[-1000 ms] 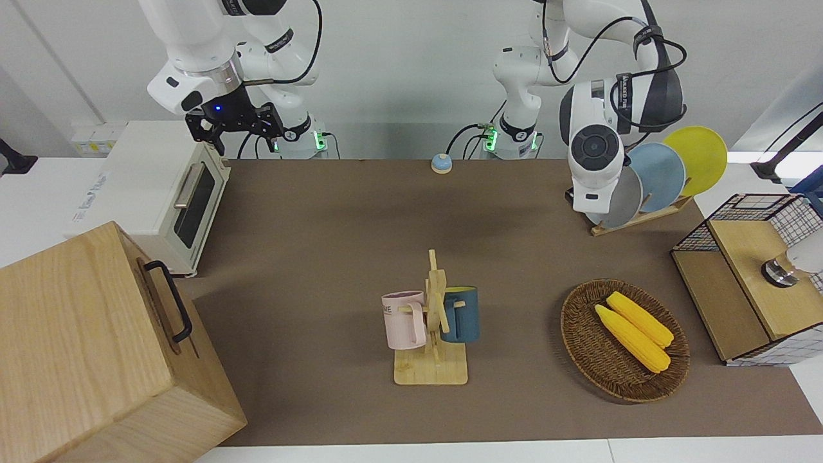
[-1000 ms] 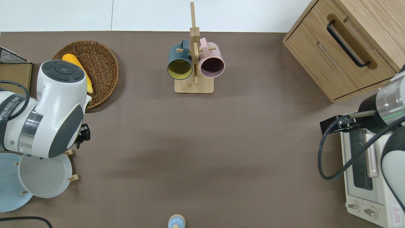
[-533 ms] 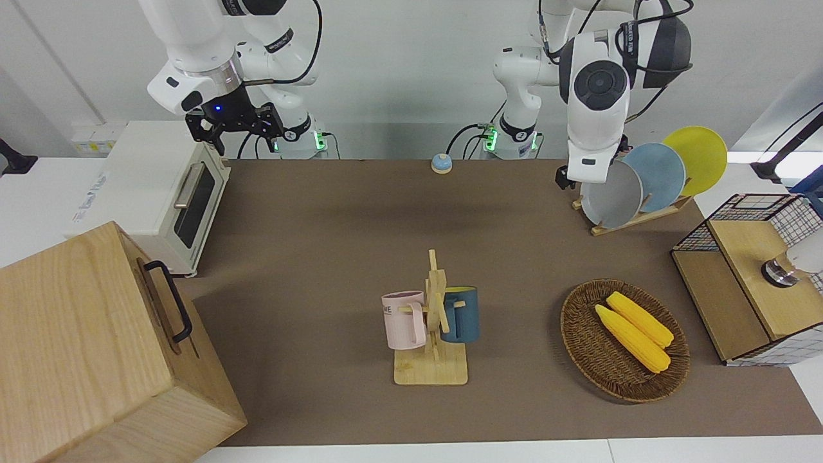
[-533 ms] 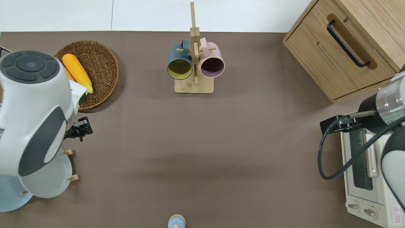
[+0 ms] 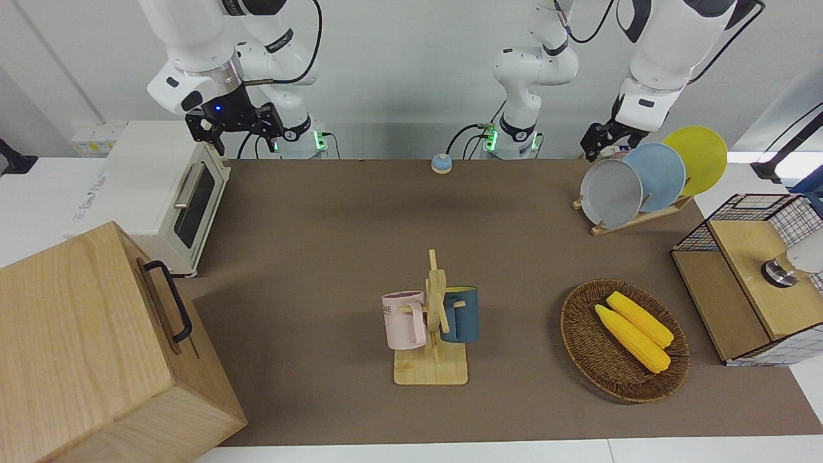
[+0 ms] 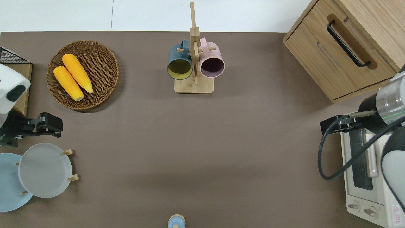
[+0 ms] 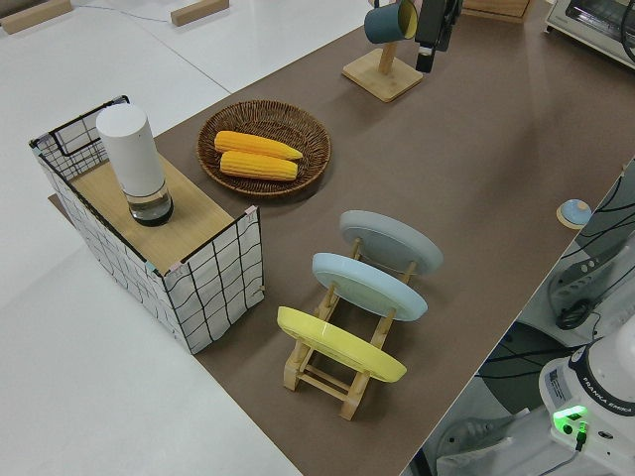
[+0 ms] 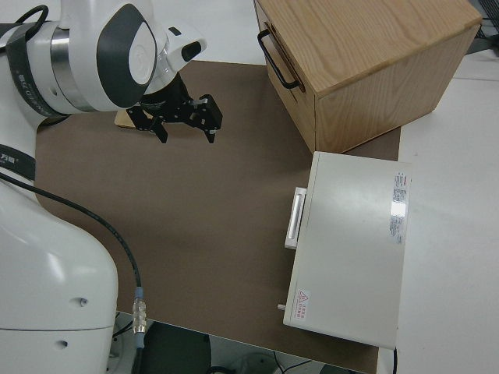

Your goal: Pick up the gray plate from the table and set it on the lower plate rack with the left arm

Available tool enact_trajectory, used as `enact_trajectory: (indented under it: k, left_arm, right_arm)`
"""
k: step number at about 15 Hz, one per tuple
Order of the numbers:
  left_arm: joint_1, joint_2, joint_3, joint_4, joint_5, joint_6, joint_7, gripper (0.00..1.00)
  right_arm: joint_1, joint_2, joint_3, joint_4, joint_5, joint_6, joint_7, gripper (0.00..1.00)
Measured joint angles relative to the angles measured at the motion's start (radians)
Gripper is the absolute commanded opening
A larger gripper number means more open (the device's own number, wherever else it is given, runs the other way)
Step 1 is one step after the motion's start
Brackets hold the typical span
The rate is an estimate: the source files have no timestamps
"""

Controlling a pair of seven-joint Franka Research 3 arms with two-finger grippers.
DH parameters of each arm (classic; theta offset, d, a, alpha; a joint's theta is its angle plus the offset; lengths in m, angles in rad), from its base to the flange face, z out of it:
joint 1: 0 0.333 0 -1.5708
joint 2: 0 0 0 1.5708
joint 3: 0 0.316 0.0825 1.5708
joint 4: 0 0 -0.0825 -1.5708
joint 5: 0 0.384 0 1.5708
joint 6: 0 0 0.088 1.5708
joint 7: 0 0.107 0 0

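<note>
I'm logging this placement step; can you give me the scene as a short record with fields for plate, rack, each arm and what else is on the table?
gray plate: standing in the lower plate rack, beside a light-blue plate and a yellow plate
left gripper: open, empty, over bare table
right arm: parked
elsewhere: basket with two corn cobs, mug stand

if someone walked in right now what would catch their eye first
Probably the three plates standing in the wooden rack at the left arm's end of the table: the gray plate, a blue plate and a yellow plate. Next, the two yellow corn cobs in the wicker basket.
</note>
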Motion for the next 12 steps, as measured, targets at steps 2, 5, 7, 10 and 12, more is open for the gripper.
enact_trajectory:
  k: [2,5,7,10,12]
  left_arm:
    - [0.001,-0.009,0.034,0.011,-0.048,0.0,0.102,1.0]
    - [0.002,-0.015,0.102,0.017,-0.115,0.0,0.233,1.0]
    - [0.002,-0.017,0.138,0.017,-0.143,0.0,0.268,1.0]
    - [0.001,-0.017,0.138,0.017,-0.163,0.0,0.272,1.0]
    - [0.001,-0.017,0.14,0.017,-0.164,0.001,0.271,1.0]
  right_arm:
    - [0.0,0.0,0.0,0.0,0.0,0.0,0.0,0.983]
    - [0.0,0.0,0.0,0.0,0.0,0.0,0.0,0.983]
    - [0.0,0.0,0.0,0.0,0.0,0.0,0.0,0.983]
    - [0.0,0.0,0.0,0.0,0.0,0.0,0.0,0.983]
    - [0.0,0.0,0.0,0.0,0.0,0.0,0.0,0.983]
